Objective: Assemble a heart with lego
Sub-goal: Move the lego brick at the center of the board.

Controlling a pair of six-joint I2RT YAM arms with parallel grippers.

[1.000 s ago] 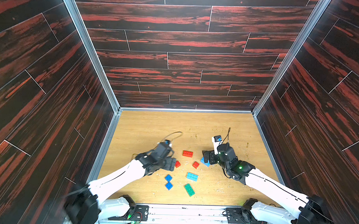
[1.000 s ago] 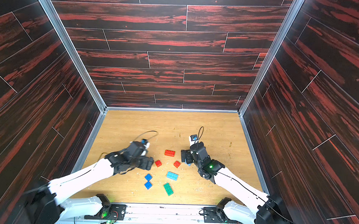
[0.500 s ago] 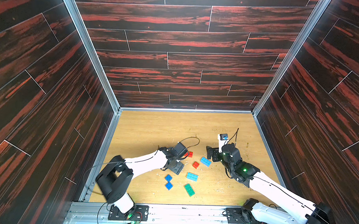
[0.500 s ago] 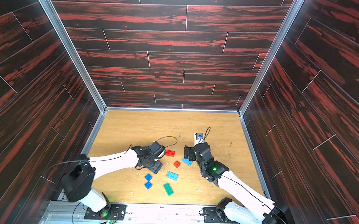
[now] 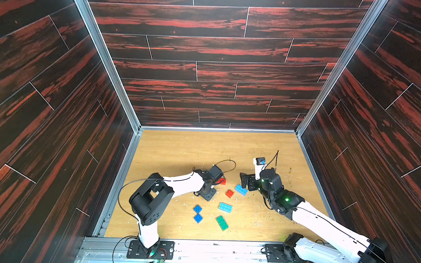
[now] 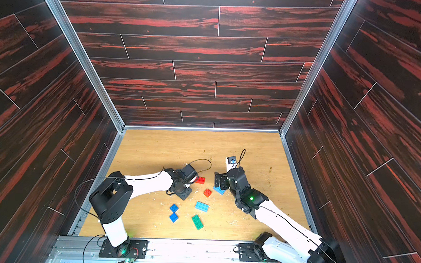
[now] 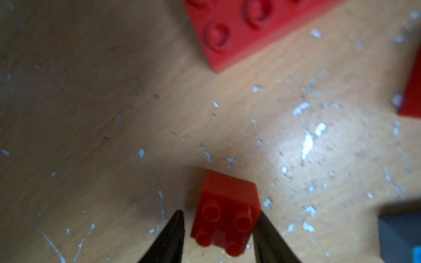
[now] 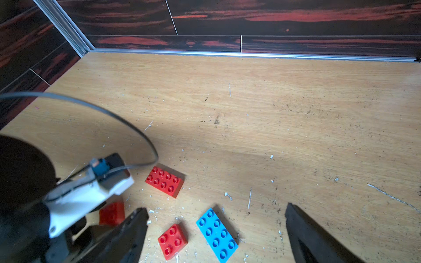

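The left tool (image 7: pixel 219 214) is closing on a small red brick (image 7: pixel 224 200) on the worktop (image 7: pixel 91 113), near a long red brick (image 7: pixel 239 29); the right tool (image 8: pixel 215 208) is hanging spread by a light blue brick (image 8: pixel 216 234).

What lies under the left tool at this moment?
A small red brick sits between the tips of the left tool, on the table. In both top views the tool itself covers this brick.

Light wood table (image 5: pixel 179 155), scuffed, white flecks (image 7: pixel 307 145). Lying on it: a long red brick (image 6: pixel 200 180), a red square (image 5: pixel 229 193) beside a light blue brick (image 5: pixel 241 189), another light blue (image 5: pixel 225 207), a dark blue square (image 5: pixel 197 208) just beside its twin (image 5: pixel 198 218), a green brick (image 5: pixel 222 222). The small red brick (image 7: pixel 225 216) probably sits on it too
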